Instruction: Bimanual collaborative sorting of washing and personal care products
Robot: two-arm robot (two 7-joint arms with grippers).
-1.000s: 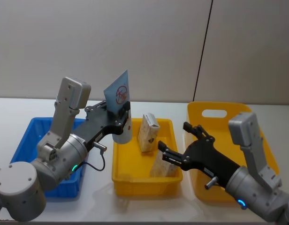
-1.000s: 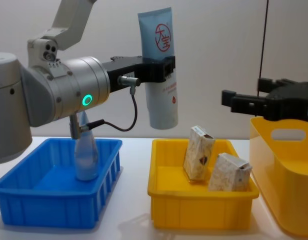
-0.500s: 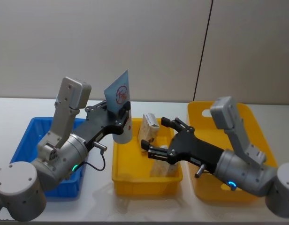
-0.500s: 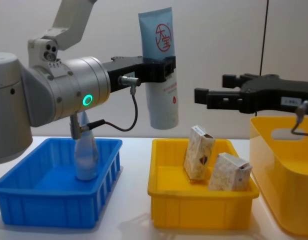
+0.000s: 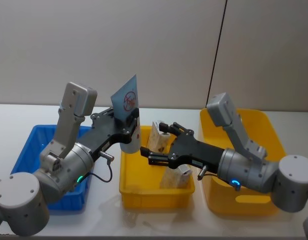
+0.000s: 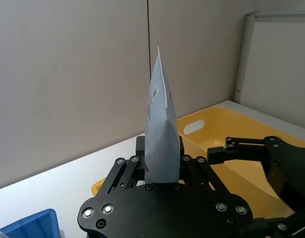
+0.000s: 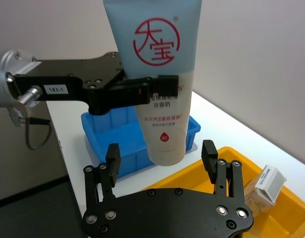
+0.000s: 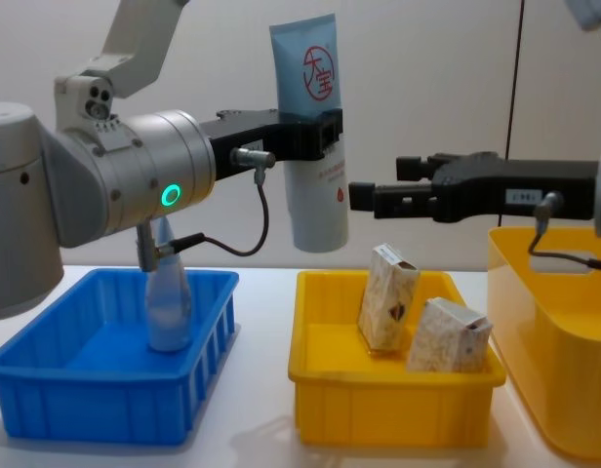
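Note:
My left gripper (image 8: 315,136) is shut on the tall pale-blue squeeze tube (image 8: 315,146) with the red circular logo, held upright, cap down, above the back left of the small yellow bin (image 8: 388,414). My right gripper (image 8: 379,185) is open and level with the tube's lower half, just to its right. In the right wrist view the tube (image 7: 155,74) stands just beyond its spread fingertips (image 7: 113,151). Two beige speckled cartons (image 8: 388,297) (image 8: 449,336) stand in that bin. A slim clear bottle (image 8: 167,297) stands in the blue bin (image 8: 105,390).
A tall yellow bin (image 8: 554,292) stands at the right, beside the small yellow one. The three bins sit in a row on a white table, with a plain wall behind. My right arm reaches across above the cartons.
My right gripper has swung a short way left, to just right of the tube. The left arm and the tube have not moved.

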